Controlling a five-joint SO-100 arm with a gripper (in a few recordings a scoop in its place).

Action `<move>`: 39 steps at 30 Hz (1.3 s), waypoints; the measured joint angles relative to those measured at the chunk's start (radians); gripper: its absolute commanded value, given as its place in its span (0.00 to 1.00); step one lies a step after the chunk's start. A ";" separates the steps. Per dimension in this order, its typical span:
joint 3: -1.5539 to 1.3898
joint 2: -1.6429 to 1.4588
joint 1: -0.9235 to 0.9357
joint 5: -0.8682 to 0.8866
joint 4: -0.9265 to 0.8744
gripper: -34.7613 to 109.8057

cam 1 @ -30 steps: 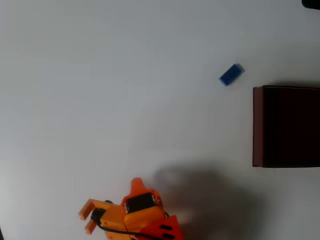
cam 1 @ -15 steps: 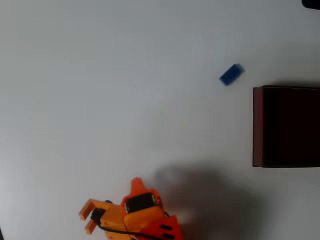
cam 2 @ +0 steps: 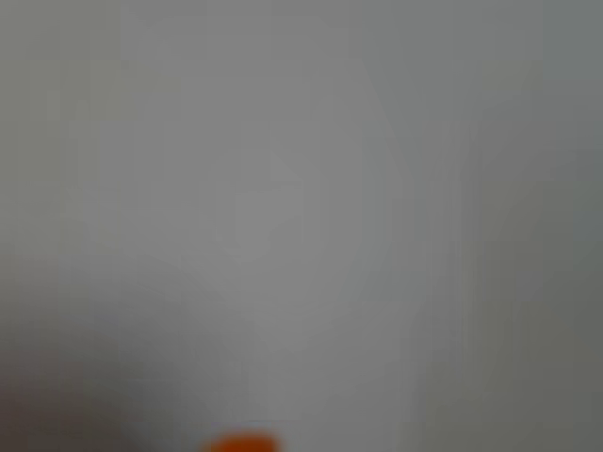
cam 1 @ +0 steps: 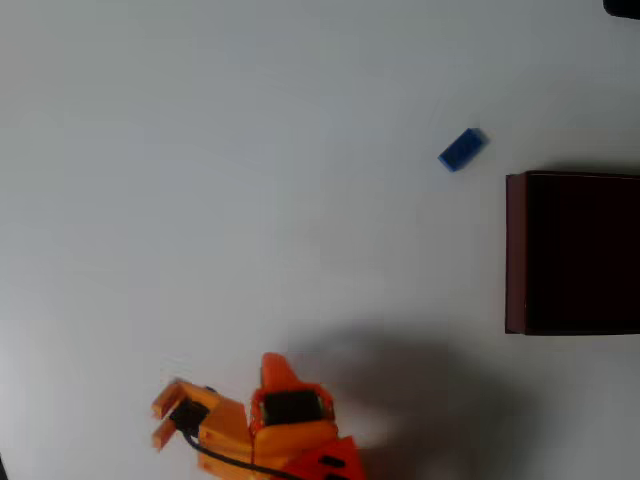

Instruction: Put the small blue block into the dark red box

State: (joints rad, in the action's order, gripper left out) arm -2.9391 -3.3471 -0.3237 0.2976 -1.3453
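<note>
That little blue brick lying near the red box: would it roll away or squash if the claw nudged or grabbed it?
The small blue block looks like a flat-sided rectangular brick, so it would probably slide or spin rather than roll. It seems rigid, likely hard plastic, so squashing is unlikely. Being tiny beside the dark red box, it is probably very light and might skid on the smooth white table.

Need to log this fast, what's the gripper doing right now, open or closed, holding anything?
Gripper: open and empty at the lower left of the overhead view, far from the small blue block.
</note>
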 measured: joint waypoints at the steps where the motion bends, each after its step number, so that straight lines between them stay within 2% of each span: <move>1: 0.002 0.003 0.011 0.038 0.002 0.25; 8: 0.133 0.120 0.146 0.268 0.032 0.27; 15: 0.572 0.761 0.341 0.433 -0.066 0.33; 22: 0.870 1.114 0.502 0.667 -0.143 0.37; 33: 1.216 1.586 0.623 1.124 -0.221 0.38; 39: 1.462 1.807 0.627 1.327 -0.342 0.38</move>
State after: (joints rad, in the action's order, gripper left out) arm -1.4772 -1.5401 0.3037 1.6245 -1.6874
